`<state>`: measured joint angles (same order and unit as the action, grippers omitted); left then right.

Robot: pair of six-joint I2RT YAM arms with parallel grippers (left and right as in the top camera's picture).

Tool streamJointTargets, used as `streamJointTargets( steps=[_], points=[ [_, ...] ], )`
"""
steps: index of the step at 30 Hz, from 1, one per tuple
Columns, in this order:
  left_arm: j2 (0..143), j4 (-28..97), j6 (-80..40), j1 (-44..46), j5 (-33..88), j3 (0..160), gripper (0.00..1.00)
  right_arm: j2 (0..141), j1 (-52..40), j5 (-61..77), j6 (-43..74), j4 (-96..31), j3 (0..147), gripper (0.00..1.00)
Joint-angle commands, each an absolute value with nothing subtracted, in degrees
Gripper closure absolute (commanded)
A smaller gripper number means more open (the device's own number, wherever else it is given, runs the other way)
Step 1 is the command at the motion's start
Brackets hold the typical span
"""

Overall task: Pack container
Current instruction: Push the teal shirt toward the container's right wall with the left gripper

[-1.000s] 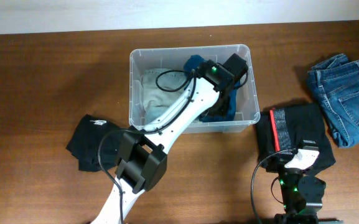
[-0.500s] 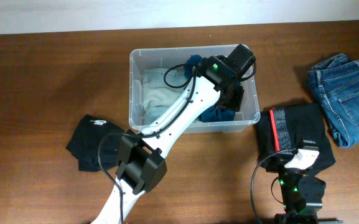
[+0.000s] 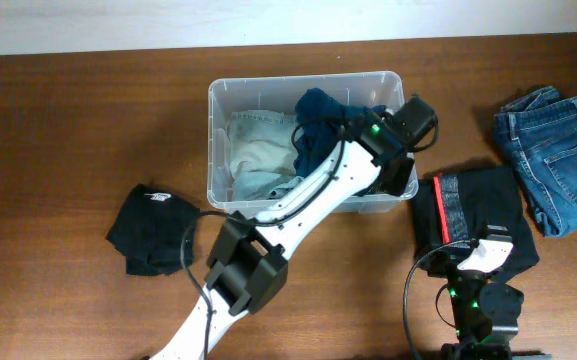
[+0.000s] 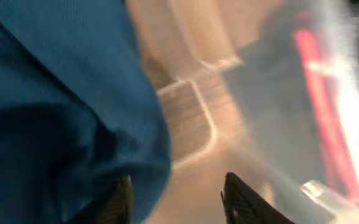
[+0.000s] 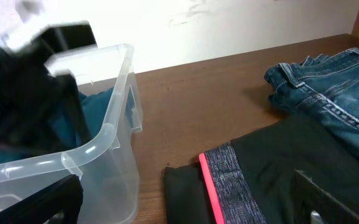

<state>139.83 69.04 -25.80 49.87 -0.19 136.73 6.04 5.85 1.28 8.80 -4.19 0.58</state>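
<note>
- Swinging right since a second ago, the left arm goes from over the right half of the container to its right edge, and the blue garment it covered now shows in larger part
- Over the same second the right arm does not shift at all
- The container sits on the wooden table at centre back, with its long side facing the robot
- It is a clear plastic tub with rounded corners and a thick rim; the left wrist view, though blurred, shows raised ribs on its base
- Inside, a pale folded garment fills the left half and the blue garment lies heaped in the right half, its top near rim height
- The left gripper has its fingers apart, with bare plastic showing between them and the blue cloth just beside one finger; it grips nothing
- The right gripper is spread wide and empty, low at the near edge of the table
- My reading: the left gripper is closing at the blue garment, so the step in hand is grasping it
- Still unpacked are a black garment with a red stripe just right of the tub, blue jeans at far right and a black top to the left
- The next move likely calls for closing the left fingers on the blue garment
</note>
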Motion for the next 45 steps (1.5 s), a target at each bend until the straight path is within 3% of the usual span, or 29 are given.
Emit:
streamJointTargets(
  steps=[1,11,17,19,20,21,23,34,45],
  points=[
    [140.86,69.30,-26.81,49.45,-2.92,137.60,0.56,5.61,5.54,0.78,8.58,-4.51,0.32,0.01],
    [144.90,68.93,-27.81,49.47,-7.38,137.60,0.54,5.61,5.54,0.78,8.58,-4.51,0.32,0.01],
    [145.38,67.44,-27.81,49.45,-7.97,137.60,0.48,5.61,5.54,0.78,8.58,-4.51,0.32,0.01],
    [145.40,67.48,-27.79,49.34,-8.47,137.60,0.57,5.61,5.54,0.78,8.58,-4.51,0.32,0.01],
    [145.40,67.48,-27.79,49.28,-8.49,137.60,0.68,5.61,5.54,0.78,8.58,-4.51,0.32,0.01],
    [145.40,67.46,-27.79,49.30,-8.47,137.60,0.89,5.61,5.54,0.78,8.58,-4.51,0.32,0.01],
    [145.40,67.40,-27.79,49.30,-8.45,137.60,0.99,5.61,5.54,0.78,8.58,-4.51,0.32,0.01],
    [145.38,65.98,-27.81,49.34,-8.08,139.41,0.99,5.61,5.54,0.78,8.58,-4.51,0.32,0.02],
    [145.38,62.39,-30.85,49.34,1.32,144.11,1.00,5.61,5.54,0.78,8.58,-4.51,0.32,0.01]
  ],
)
